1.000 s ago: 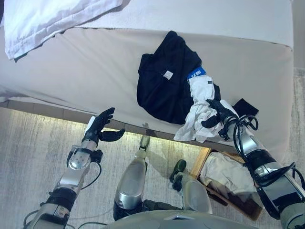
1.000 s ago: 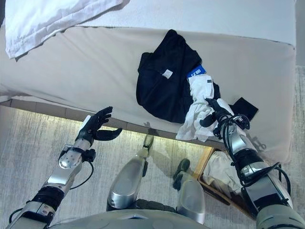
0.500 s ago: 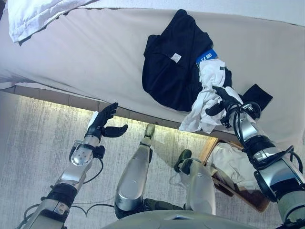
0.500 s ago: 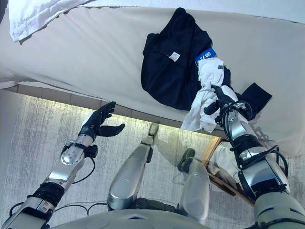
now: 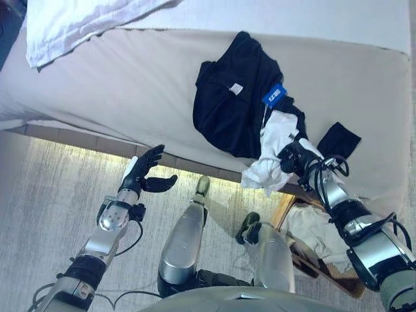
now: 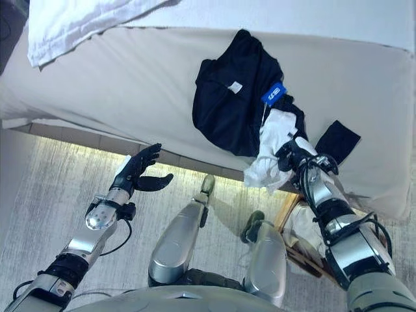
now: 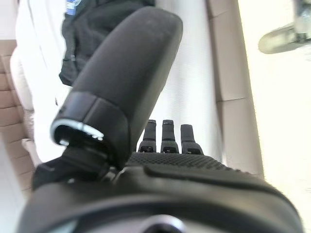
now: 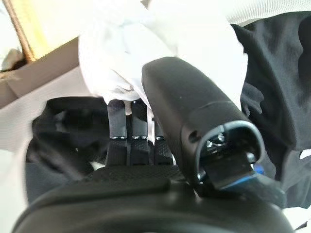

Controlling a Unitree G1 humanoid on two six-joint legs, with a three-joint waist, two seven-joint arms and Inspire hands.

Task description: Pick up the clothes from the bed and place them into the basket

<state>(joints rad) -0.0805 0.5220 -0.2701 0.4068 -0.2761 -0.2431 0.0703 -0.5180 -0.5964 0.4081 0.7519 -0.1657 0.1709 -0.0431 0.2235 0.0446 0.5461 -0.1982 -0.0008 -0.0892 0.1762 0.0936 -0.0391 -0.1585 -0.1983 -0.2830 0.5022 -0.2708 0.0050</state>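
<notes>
A black garment [image 5: 231, 97] lies spread on the beige bed [image 5: 117, 84], with a blue label at its right side. A white garment [image 5: 270, 153] lies over its lower right and hangs off the bed's near edge. My right hand [image 5: 296, 156] is on that white garment at the bed's edge. In the right wrist view my right hand [image 8: 146, 194] has its fingers curled into the white cloth [image 8: 160, 34]. A small black cloth [image 5: 338, 140] lies just right of the hand. My left hand [image 5: 144, 174] is open and empty over the floor below the bed's edge.
A wooden-rimmed basket [image 5: 283, 209] stands on the floor at the lower right, under my right arm, with a cream cloth [image 5: 315, 227] in it. White bedding [image 5: 84, 23] lies at the bed's far left. Pale carpet lies under the left arm.
The camera has shifted. My right hand's fingers have curled onto the white garment and drawn it slightly toward the bed's edge. The left hand keeps its pose.
</notes>
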